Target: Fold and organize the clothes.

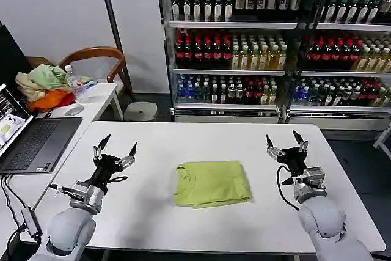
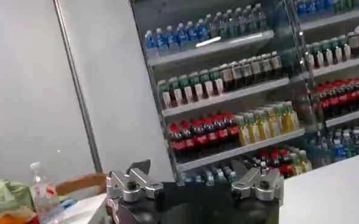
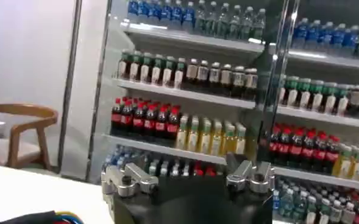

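Observation:
The clothes, a lime yellow-green T-shirt [image 1: 212, 183], lie folded into a compact rectangle in the middle of the white table [image 1: 201, 139]. My left gripper [image 1: 120, 145] is raised above the table to the shirt's left, fingers pointing forward and spread open, holding nothing. My right gripper [image 1: 285, 138] is raised to the shirt's right, also open and empty. In the left wrist view the left gripper [image 2: 194, 167] points at the drink shelves; in the right wrist view the right gripper [image 3: 188, 170] does the same.
A heap of pale green, beige and orange garments [image 1: 41, 87] sits on a side table at the far left, beside a water bottle [image 1: 74, 84] and mouse. An open laptop [image 1: 30, 139] lies left of the table. Shelves of bottled drinks [image 1: 275, 41] stand behind, with a wooden chair [image 1: 98, 59].

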### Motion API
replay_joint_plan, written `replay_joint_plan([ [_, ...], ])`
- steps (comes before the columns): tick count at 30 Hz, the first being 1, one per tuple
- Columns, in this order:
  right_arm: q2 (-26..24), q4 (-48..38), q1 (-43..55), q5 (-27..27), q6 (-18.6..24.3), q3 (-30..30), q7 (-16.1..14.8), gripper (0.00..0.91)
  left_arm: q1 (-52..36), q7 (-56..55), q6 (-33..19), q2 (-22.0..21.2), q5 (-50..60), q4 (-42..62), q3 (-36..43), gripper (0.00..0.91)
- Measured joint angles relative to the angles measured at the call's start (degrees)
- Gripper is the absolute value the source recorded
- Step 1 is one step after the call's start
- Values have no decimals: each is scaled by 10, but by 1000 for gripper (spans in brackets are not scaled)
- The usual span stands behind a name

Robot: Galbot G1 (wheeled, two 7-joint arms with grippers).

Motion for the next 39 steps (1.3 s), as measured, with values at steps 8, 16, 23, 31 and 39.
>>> replay_joint_plan([
  [8, 4, -14, 9, -10, 6, -4, 2, 907, -2, 12, -34, -3, 5, 7, 10, 907],
  [16, -2, -18, 5, -15, 9, -1, -2, 907, -12, 20, -48, -3, 6, 19, 15, 907],
  [23, -7, -18, 0, -26, 12, 7, -4, 907, -19, 18, -52, -3, 8, 22, 19, 907],
  [31, -8, -20, -8, -41, 28, 17, -11, 907, -25, 12, -56, -4, 20, 29, 17, 907],
  [39, -6, -16, -18, -58, 40, 31, -16, 907, -25, 4, -57, -2, 35, 29, 18, 907],
])
